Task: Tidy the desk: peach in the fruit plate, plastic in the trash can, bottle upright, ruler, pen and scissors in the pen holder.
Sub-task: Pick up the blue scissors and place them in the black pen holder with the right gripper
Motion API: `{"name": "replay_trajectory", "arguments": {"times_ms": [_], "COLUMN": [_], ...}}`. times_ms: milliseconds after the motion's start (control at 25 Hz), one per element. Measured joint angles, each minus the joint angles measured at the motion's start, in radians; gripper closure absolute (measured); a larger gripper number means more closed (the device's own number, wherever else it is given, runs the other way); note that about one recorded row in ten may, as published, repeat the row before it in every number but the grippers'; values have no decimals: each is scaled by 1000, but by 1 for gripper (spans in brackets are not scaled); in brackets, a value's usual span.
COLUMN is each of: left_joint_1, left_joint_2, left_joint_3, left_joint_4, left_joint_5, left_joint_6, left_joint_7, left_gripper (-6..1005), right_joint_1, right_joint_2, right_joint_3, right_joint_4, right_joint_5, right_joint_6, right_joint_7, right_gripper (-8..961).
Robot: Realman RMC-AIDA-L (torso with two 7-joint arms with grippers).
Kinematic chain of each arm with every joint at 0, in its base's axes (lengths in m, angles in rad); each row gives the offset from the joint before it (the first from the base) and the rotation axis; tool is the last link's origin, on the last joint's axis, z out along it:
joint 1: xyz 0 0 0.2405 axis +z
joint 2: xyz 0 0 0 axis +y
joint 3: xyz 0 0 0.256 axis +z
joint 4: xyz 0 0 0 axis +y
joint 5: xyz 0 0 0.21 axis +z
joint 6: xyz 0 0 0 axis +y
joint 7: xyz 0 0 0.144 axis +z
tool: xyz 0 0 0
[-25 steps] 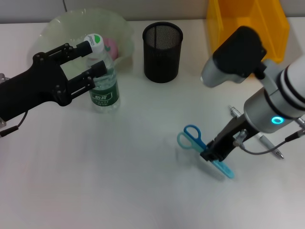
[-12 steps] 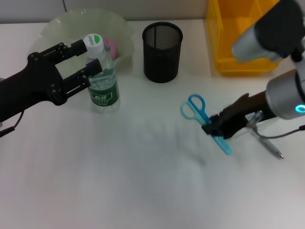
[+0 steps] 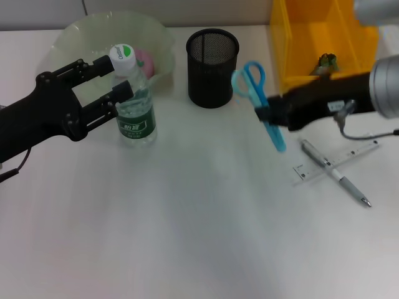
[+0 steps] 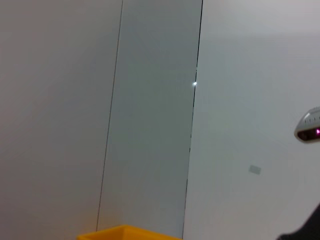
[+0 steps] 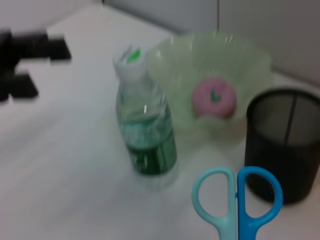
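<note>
Right gripper point(image 3: 269, 116) clamped on scissors point(image 3: 257, 93), handles leading, blades trailing down; pen holder point(image 3: 212, 59) just beyond to the left. Left gripper point(image 3: 106, 81) open beside bottle point(image 3: 133, 99).

Left claw point(image 3: 115, 78) spread, right claw point(image 3: 269, 115) clamped

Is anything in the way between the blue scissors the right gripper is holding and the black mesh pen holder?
Nothing visible is. The right gripper holds the blue scissors in the air just beside the black mesh pen holder, whose open top looks empty. The plastic water bottle and the left gripper are on the holder's far side.
</note>
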Motion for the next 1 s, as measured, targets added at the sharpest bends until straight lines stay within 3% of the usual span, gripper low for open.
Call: {"name": "replay_trajectory", "arguments": {"times_ms": [200, 400, 720, 1000], "left_joint_1": [7, 8, 6, -4], "left_joint_2": [0, 0, -1, -3], "left_joint_3": [2, 3, 7, 8], "left_joint_4": [0, 0, 0, 0], "left_joint_5": [0, 1, -2, -3], "left_joint_6": [0, 0, -5, -7], "left_joint_7": [0, -1, 5, 7], "left_gripper": [411, 411, 411, 411], "right_joint_1": [-25, -21, 97, 233], "right_joint_2": [-2, -3, -6, -4], "right_joint_3": [67, 134, 272, 365], "right_joint_4": [50, 195, 591, 862], "right_joint_5": [186, 398, 748, 792], "right_joint_6": [73, 140, 160, 168], "right_joint_7": [-157, -374, -813, -998], "right_gripper": [734, 735, 735, 735]}}
